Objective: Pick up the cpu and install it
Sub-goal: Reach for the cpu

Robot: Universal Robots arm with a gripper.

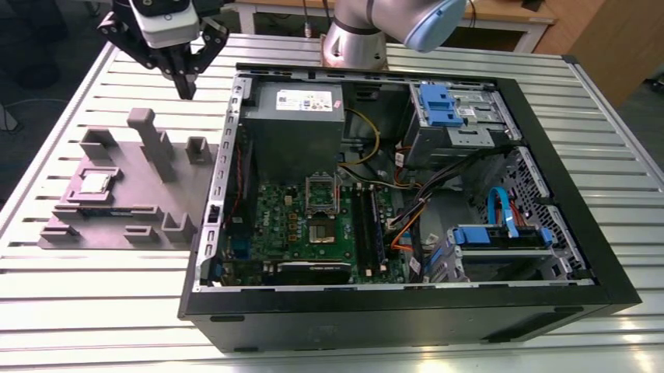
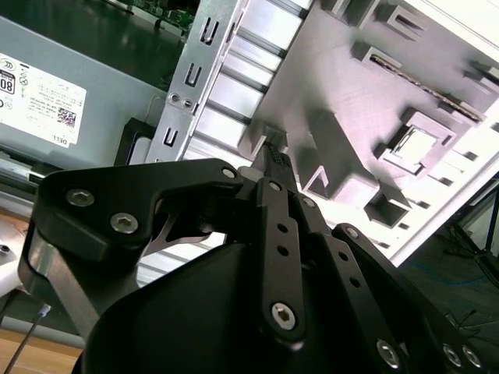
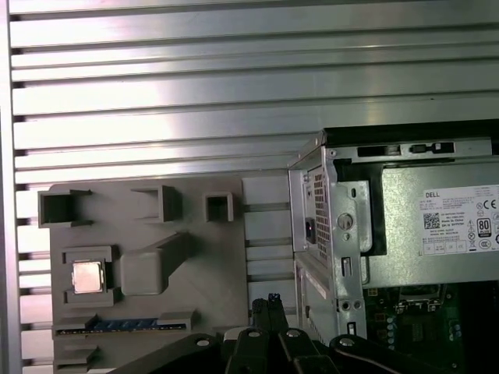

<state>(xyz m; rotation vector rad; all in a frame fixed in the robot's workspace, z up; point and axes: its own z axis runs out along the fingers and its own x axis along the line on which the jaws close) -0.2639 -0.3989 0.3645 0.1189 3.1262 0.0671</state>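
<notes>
A grey-purple plastic fixture [image 1: 135,221] sat on the slatted metal worktop [image 1: 62,311] at the exterior view's left, with the cpu [image 1: 96,182] lying flat, silver top up, in a square recess. The cpu was below the jaws, well apart from them and untouched; both wrist views showed it in its pocket [image 3: 87,277] [image 2: 413,148].

The jaws hung high above the fixture's far edge, closed tip to tip, pointing down and holding nothing. Left of them in the exterior view rose the fixture's tall post [image 1: 154,144]. Beyond the jaws, toward the exterior view's right, lay the open computer case [image 1: 415,303], its wall close beside them. Inside were the grey power supply [image 1: 295,116] and, farther off and lower, the green motherboard [image 1: 280,210] with its cpu socket [image 1: 322,231].

The post looked like the nearest hazard: standing between the jaws and the chip, it could be struck on a slanted approach and the fixture knocked askew. The cpu looked thin and sat low in its recess, so a shallow or off-centre grip could let it slip or tilt. A tilted or turned chip might then jam at the socket or damage its contacts, and the case wall left little room for error.
</notes>
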